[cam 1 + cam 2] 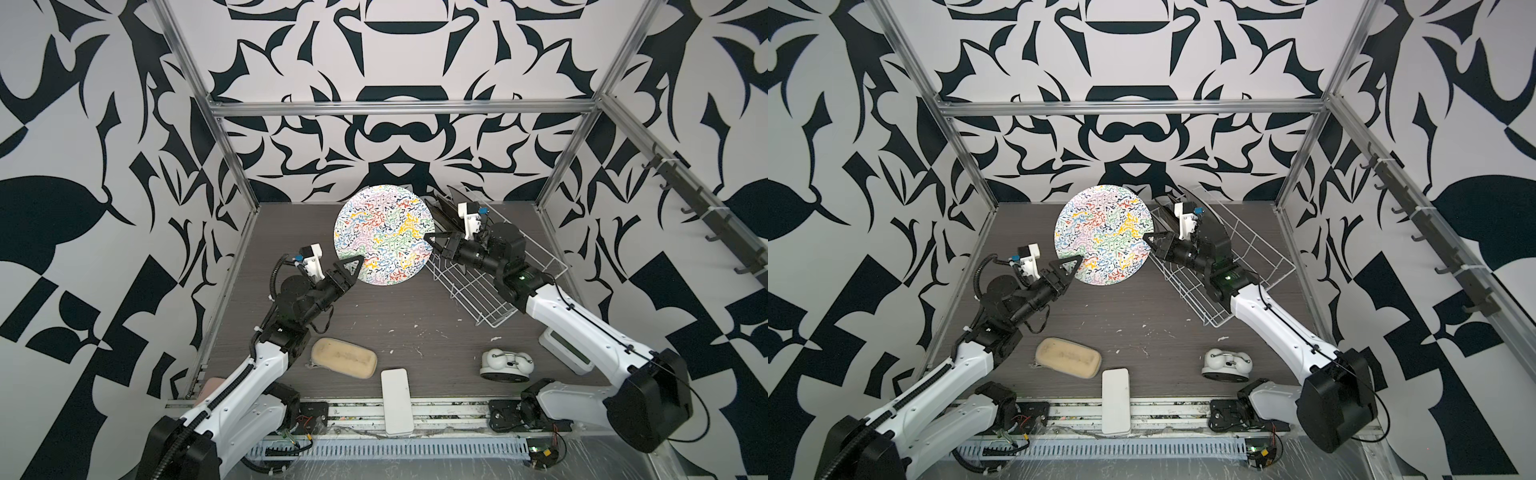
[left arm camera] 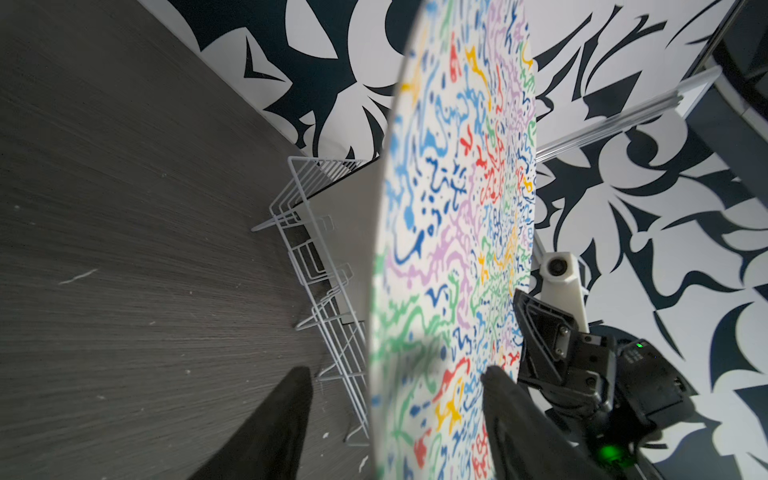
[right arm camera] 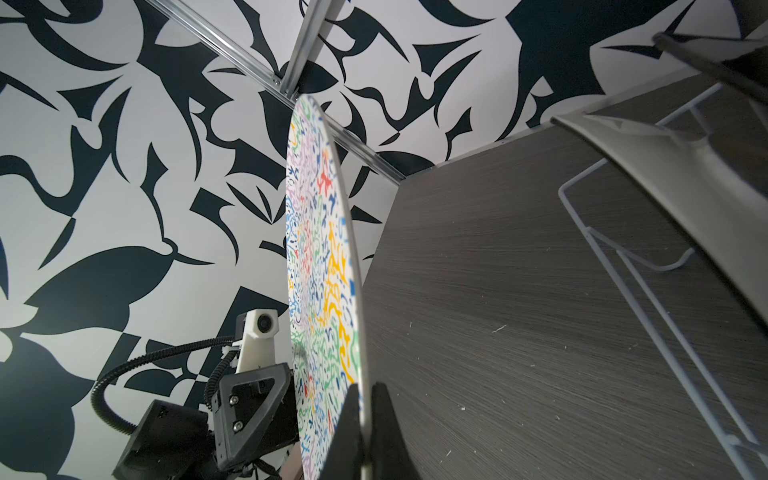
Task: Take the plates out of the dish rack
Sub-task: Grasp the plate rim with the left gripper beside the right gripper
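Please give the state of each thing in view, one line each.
dish rack: partly loaded, not held
dark plates: upright in the rack's far end
round plate: out of the rack, held by its rim, patterned face up
right end effector: shut on the round plate's rim
left end effector: open, fingers either side of the opposite rim
sponge: lying flat, untouched

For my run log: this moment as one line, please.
round plate: out of dish rack | right gripper: shut on rim | left gripper: open, astride plate edge
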Action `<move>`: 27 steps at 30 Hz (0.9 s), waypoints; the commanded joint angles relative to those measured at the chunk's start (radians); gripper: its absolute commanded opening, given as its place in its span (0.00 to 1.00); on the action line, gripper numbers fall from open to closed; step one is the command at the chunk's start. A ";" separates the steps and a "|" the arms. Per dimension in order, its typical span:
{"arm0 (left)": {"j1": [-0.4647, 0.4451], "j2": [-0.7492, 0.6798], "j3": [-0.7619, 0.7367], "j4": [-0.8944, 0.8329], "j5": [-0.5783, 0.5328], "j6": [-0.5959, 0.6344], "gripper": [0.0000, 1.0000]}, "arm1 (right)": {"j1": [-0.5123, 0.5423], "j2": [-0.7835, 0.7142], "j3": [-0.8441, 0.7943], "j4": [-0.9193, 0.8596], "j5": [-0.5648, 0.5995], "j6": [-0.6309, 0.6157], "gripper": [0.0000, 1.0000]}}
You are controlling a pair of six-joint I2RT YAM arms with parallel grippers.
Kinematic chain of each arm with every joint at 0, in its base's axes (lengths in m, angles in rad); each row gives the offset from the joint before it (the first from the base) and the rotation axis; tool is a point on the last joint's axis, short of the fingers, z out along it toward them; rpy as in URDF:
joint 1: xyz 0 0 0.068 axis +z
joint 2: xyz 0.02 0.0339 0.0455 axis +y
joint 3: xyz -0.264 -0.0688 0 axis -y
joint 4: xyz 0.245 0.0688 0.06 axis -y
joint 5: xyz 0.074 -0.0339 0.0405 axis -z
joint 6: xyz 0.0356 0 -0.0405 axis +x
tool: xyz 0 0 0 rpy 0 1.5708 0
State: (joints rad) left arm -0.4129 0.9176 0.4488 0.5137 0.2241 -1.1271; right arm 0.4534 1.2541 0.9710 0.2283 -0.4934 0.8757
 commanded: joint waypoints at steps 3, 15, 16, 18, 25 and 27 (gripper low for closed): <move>0.006 0.013 -0.024 0.080 0.002 -0.021 0.54 | -0.010 -0.012 0.015 0.149 -0.065 0.034 0.00; 0.016 0.069 -0.041 0.185 0.005 -0.066 0.41 | -0.018 0.006 -0.004 0.209 -0.100 0.046 0.00; 0.016 0.073 -0.039 0.191 0.013 -0.066 0.39 | -0.019 0.008 -0.006 0.212 -0.103 0.048 0.00; 0.017 0.084 -0.048 0.223 0.018 -0.073 0.36 | -0.022 0.010 -0.007 0.214 -0.105 0.050 0.00; 0.020 0.115 -0.082 0.315 0.019 -0.098 0.26 | -0.032 0.016 -0.011 0.225 -0.129 0.063 0.00; 0.020 0.118 -0.084 0.318 0.017 -0.096 0.21 | -0.036 0.017 -0.012 0.225 -0.132 0.065 0.00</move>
State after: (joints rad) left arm -0.3992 1.0271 0.3878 0.7906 0.2451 -1.2144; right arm 0.4221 1.2934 0.9440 0.2974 -0.5659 0.9070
